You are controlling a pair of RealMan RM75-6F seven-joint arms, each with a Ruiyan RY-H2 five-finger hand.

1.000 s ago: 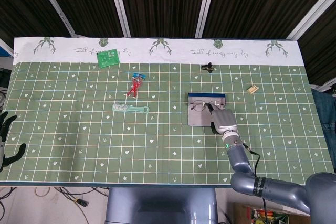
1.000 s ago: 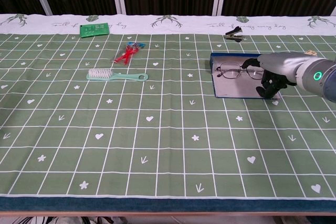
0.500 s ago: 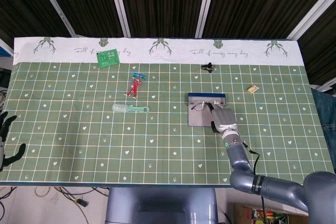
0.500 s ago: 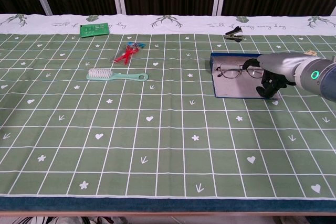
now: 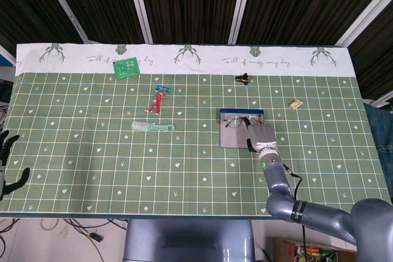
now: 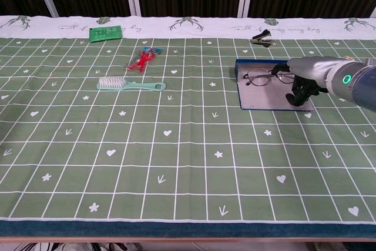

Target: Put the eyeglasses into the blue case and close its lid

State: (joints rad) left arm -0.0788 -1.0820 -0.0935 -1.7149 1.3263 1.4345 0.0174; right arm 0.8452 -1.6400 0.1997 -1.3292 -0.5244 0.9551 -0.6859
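The table (image 6: 188, 163) carries an open blue case (image 6: 267, 98) toward its right side, lid flat. The right hand (image 6: 305, 77) hangs over the case's right part, fingers (image 6: 295, 93) curled downward; whether they pinch anything I cannot tell. The left hand (image 5: 7, 161) sits off the table's left edge, fingers spread. The eyeglasses (image 6: 267, 76) lie inside the case near its far edge, touching the right hand.

Silver-grey right hand (image 6: 306, 74), green wrist light, black fingers (image 6: 296, 93)
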